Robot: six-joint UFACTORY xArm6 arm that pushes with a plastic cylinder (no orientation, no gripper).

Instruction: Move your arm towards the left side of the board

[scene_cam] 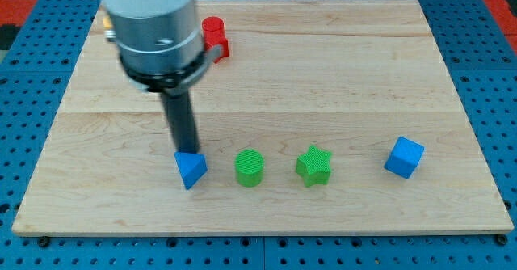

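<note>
My tip [186, 151] stands on the wooden board [339, 76], left of centre, right at the top edge of the blue triangular block [191, 170] and seemingly touching it. To the right of that block, in a row, lie a green cylinder [250, 168], a green star [313, 166] and a blue cube [404, 157]. A red block [216, 37] sits near the view's top, partly hidden behind my arm's grey body [153, 27]. The board's left side lies to the left of my tip.
The board rests on a blue perforated table [485, 52]. A small yellowish object [106, 32] peeks out at the left of my arm's body, mostly hidden.
</note>
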